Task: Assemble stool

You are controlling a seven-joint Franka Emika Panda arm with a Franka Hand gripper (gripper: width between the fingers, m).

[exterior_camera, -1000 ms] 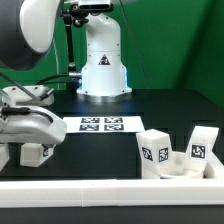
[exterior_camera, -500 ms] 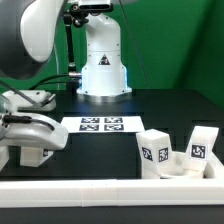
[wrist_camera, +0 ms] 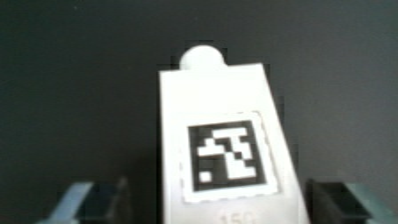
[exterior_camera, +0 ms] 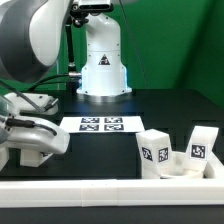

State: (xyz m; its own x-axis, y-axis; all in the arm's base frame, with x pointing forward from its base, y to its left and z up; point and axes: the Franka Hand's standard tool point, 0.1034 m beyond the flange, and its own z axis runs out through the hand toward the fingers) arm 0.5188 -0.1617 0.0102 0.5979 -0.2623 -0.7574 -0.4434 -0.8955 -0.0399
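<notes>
Logging what we see: gripper [wrist_camera: 210, 205], fingers [wrist_camera: 93, 200] spread astride one tagged leg [wrist_camera: 217, 110], tabletop [exterior_camera: 165, 108] edge at exterior view's left.

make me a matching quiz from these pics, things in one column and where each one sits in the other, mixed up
Things:
1 marker board
2 lone leg
3 pair of legs
4 border rail

Places:
a along the foreground of the exterior view
b exterior view's right
c exterior view's far left
d middle of the table

Pairs: 1-d, 2-c, 3-b, 4-a
</notes>
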